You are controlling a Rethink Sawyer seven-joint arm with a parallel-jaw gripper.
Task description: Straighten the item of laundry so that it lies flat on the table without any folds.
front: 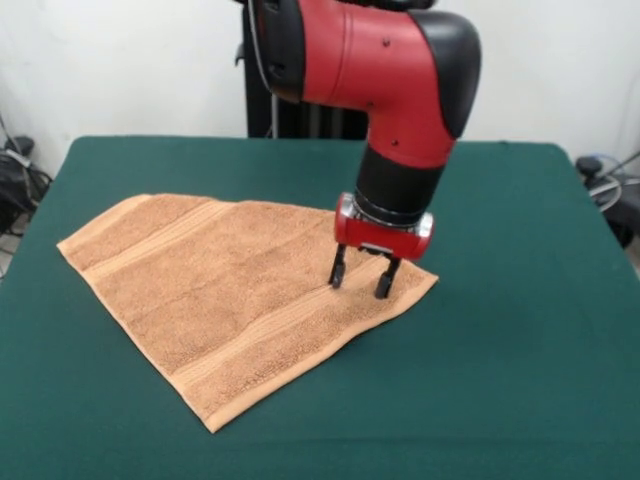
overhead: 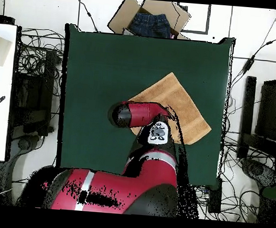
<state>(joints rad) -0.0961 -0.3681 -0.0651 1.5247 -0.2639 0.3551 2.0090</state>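
The orange-tan terry towel (front: 235,290) lies spread on the dark green table (front: 520,330), turned diamond-wise, with band stripes near two edges and shallow wrinkles across its middle. It also shows in the overhead view (overhead: 179,104). My gripper (front: 360,280) points down over the towel's right corner with its two black fingers apart, tips at or just above the cloth. Nothing is held between them. In the overhead view the arm (overhead: 141,115) hides the gripper and the towel's near corner.
In the overhead view a cardboard box with dark blue clothing (overhead: 150,22) sits beyond the table's far edge. Cables and equipment (overhead: 32,92) lie around the table sides. The robot pedestal (front: 300,115) stands at the table's far side.
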